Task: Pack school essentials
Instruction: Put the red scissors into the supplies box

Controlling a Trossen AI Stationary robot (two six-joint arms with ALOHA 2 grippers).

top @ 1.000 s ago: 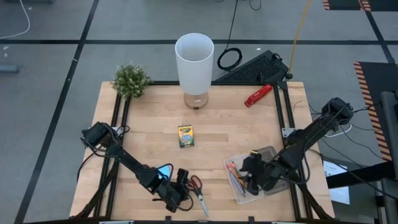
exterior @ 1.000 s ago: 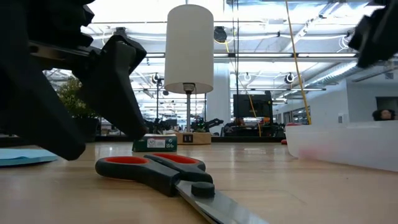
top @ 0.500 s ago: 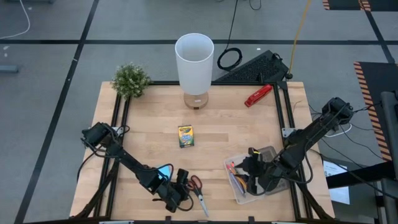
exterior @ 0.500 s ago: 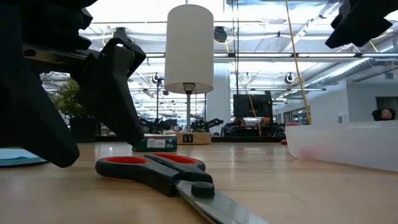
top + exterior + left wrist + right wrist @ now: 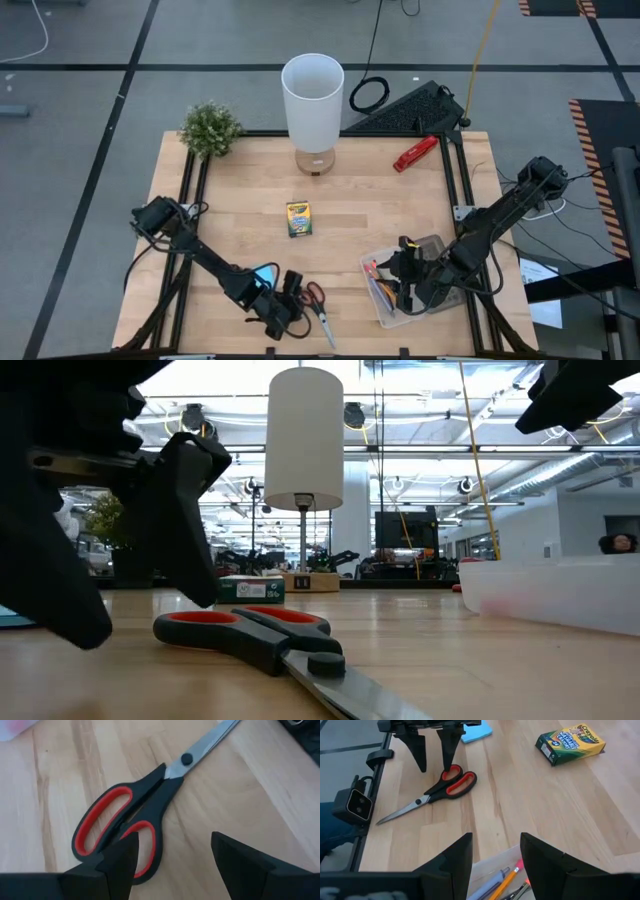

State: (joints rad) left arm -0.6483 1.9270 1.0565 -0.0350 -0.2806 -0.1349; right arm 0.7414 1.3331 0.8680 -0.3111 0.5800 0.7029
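Note:
The red-handled scissors lie flat near the table's front edge, blades shut. My left gripper hangs open just above the table at their handle end, touching nothing. A blue sticky-note pad lies beside that arm. The crayon box lies flat at mid-table. Pencils and pens lie in a clear container at the front right. My right gripper hovers open above the container's left side.
A white lamp stands at the far middle, a small plant at the far left corner and a red stapler-like tool at the far right. Bare wood lies between the crayon box and the container.
My left gripper has edged toward the table's left and sunk a little, its nearer fingertip now lower beside the scissors' handles. My right gripper has shifted slightly above the container. The scissors and the other things have stayed where they were.

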